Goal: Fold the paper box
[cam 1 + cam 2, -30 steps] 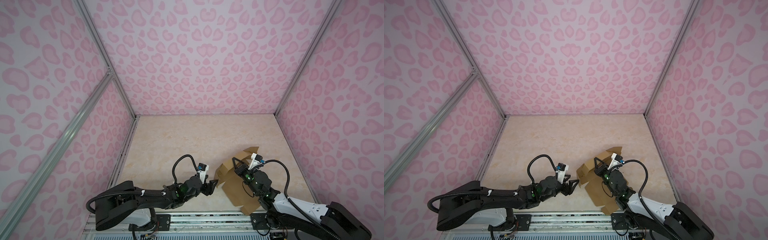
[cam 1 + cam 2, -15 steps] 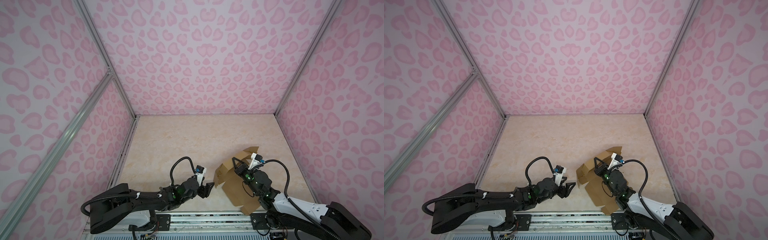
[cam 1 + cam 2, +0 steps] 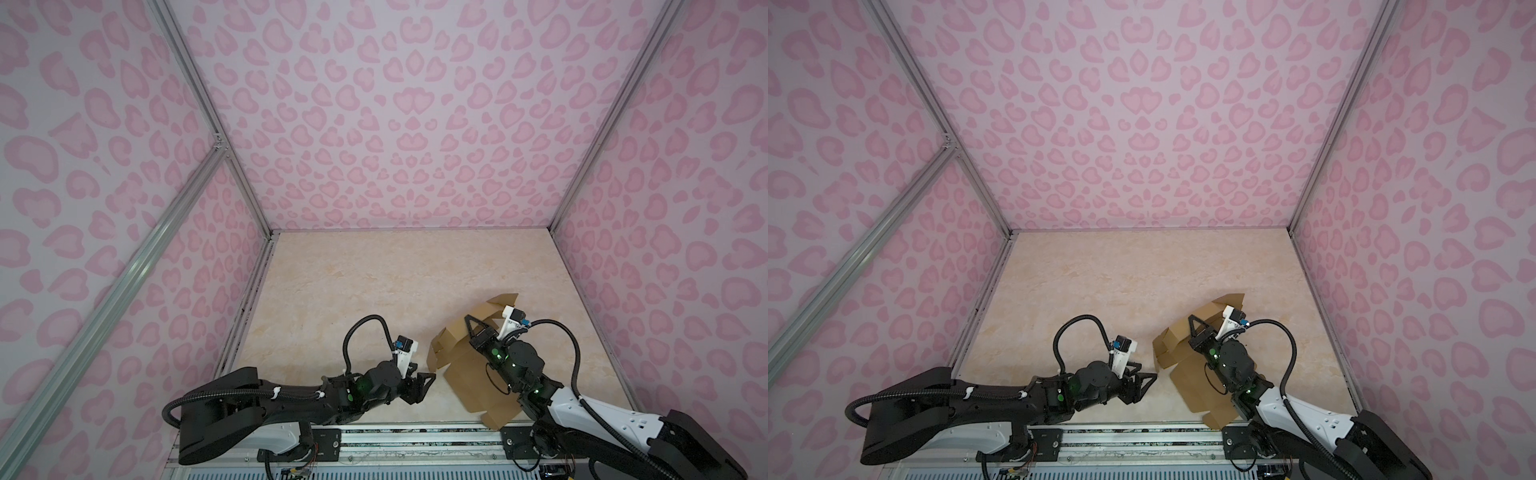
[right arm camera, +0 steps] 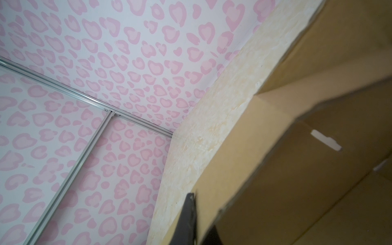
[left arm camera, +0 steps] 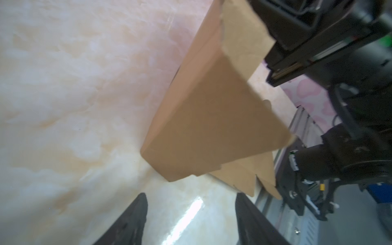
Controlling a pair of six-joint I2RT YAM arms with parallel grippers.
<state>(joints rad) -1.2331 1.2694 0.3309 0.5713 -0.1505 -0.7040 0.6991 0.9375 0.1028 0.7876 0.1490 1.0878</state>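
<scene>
Lying near the bench's point(image 3: 374, 270) front edge, the paper box point(image 3: 469, 370) is half folded, flaps raised, one corner reaching the front rail point(image 3: 415, 432). The right end effector point(image 3: 471, 324) is pinched together on an upper flap of it. The left end effector point(image 3: 426, 380) is moving above the surface just beside the box's near corner, fingers point(image 5: 135, 216) apart with nothing between them. Beyond both end effectors the beige marbled surface lies bare to the pink-spotted walls point(image 3: 395, 124), framed by aluminium rails point(image 3: 208, 120).
</scene>
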